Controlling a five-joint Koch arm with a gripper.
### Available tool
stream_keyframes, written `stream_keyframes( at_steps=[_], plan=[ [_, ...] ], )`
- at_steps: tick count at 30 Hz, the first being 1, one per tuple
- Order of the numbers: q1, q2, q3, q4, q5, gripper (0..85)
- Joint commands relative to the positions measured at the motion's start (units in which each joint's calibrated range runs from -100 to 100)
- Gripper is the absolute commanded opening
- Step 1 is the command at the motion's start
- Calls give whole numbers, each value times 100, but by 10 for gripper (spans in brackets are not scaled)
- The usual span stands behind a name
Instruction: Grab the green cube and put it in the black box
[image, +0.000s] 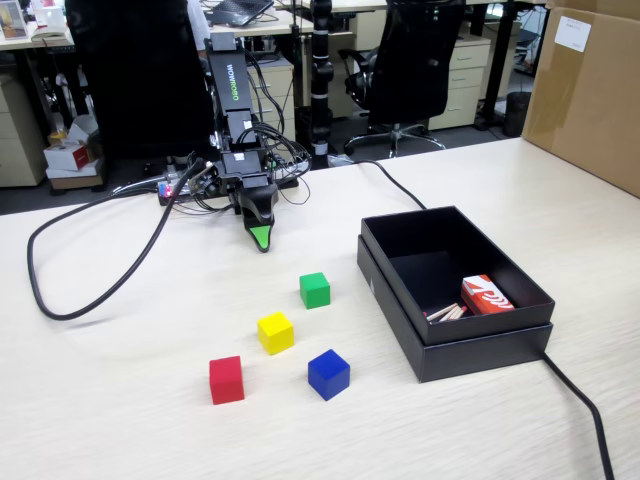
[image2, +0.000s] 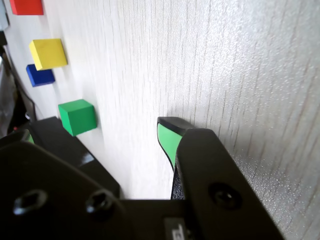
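The green cube (image: 314, 290) sits on the light wooden table, a short way in front of and to the right of my gripper (image: 260, 238) in the fixed view. In the wrist view the green cube (image2: 76, 116) lies just past the left jaw's tip, outside the gap. My gripper (image2: 107, 131) is open, low over the table, with bare table between its green-padded fingers (image2: 167, 139). The black box (image: 395, 235) stands to the right of the cubes, holding a small red-and-white packet and some sticks.
A yellow cube (image: 275, 332), a red cube (image: 226, 379) and a blue cube (image: 328, 374) lie in front of the green one. A black cable (image: 60, 300) loops at the left, another runs from the box's front corner. A brown cardboard box (image: 590, 90) stands far right.
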Motion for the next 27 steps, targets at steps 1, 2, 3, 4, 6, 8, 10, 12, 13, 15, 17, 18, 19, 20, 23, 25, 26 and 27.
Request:
stream_keyframes(
  at_steps=[1,2,3,4,6,8,10,12,13,15,17,18,19,20,23,25,26,27],
  plan=[
    [0,30,-38,-204,-24,489],
    [0,41,-38,-204,-24,489],
    [0,30,-38,-204,-24,489],
    [0,41,-38,-204,-24,489],
    [0,41,-38,-204,-24,489],
    [0,41,-38,-204,-24,489],
    [5,30,-48,-204,-24,488],
    [5,41,-38,-204,-15,488],
    [29,41,-38,-204,-5,488],
    [54,30,-38,-204,10,487],
    [63,30,-11,-204,15,484],
    [73,30,-2,-204,10,484],
    [78,41,16,-204,5,483],
    [88,53,43,-212,5,480],
    [98,64,306,-679,5,477],
    [103,53,587,-1102,24,477],
    [103,53,714,-1292,24,477],
    [112,64,868,-1465,24,477]
  ],
)
